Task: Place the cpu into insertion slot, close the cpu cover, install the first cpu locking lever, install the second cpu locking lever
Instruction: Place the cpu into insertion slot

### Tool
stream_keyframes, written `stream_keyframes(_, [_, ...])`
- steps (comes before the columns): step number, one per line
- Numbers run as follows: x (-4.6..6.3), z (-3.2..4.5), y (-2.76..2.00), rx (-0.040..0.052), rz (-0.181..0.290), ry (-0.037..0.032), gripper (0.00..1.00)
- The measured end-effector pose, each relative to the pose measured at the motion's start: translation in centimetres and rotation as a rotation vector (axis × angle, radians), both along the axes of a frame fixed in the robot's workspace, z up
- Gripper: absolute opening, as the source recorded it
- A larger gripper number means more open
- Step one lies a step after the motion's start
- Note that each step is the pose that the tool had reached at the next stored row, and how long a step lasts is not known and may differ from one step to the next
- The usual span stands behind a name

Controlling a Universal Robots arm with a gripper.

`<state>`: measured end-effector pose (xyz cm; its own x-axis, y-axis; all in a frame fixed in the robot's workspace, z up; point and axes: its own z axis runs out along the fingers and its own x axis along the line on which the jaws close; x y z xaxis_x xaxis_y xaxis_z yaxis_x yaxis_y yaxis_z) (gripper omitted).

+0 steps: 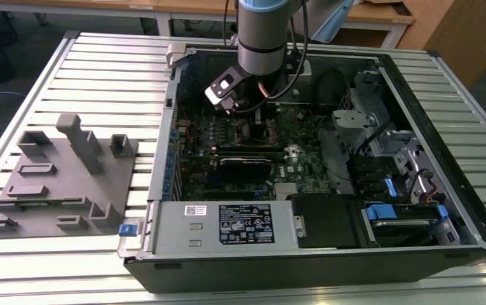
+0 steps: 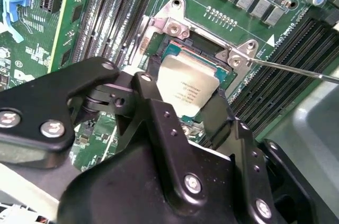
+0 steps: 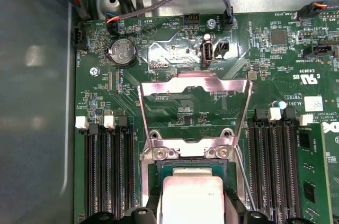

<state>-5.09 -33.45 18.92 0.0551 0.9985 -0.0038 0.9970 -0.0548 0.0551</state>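
The arm reaches down into the open computer case, and my gripper [image 1: 244, 117] hangs over the motherboard's middle. In both wrist views its black fingers [image 2: 151, 102] flank the cpu [image 2: 188, 89], a silvery square chip, and are shut on its two sides. The cpu [image 3: 190, 200] sits level at the insertion slot [image 2: 198, 49], whose dark bed and teal rim [image 3: 190, 170] show beyond the chip's far edge. The cpu cover [image 3: 193, 78] stands flipped back on its hinges, with green board visible through its opening. A thin wire locking lever [image 2: 296, 70] lies swung out beside the socket.
Long black memory slots [image 3: 108, 166] run along both sides of the socket. The case walls [image 1: 175, 127], a power supply [image 1: 225, 222] and a drive cage [image 1: 378, 140] ring the board. A grey fixture block [image 1: 56, 178] sits on the slatted table at the exterior view's left.
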Motion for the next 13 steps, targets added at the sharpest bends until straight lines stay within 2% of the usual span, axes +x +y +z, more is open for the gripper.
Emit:
stream_keyframes(1, [0.0, -0.05, 0.03, 0.0015, 0.0, -0.0007, 0.59])
stream_keyframes(3, [0.0, -0.02, 0.01, 0.0004, 0.0, 0.0002, 0.59])
stream_keyframes(4, [0.0, 0.02, -0.01, -0.0008, 0.0, 0.0009, 0.67])
stream_keyframes(8, [0.0, 0.16, -0.02, -0.001, 0.0, 0.001, 0.67])
stream_keyframes(13, [0.0, 1.0, -0.01, -0.0009, 0.0, 0.0009, 0.67])
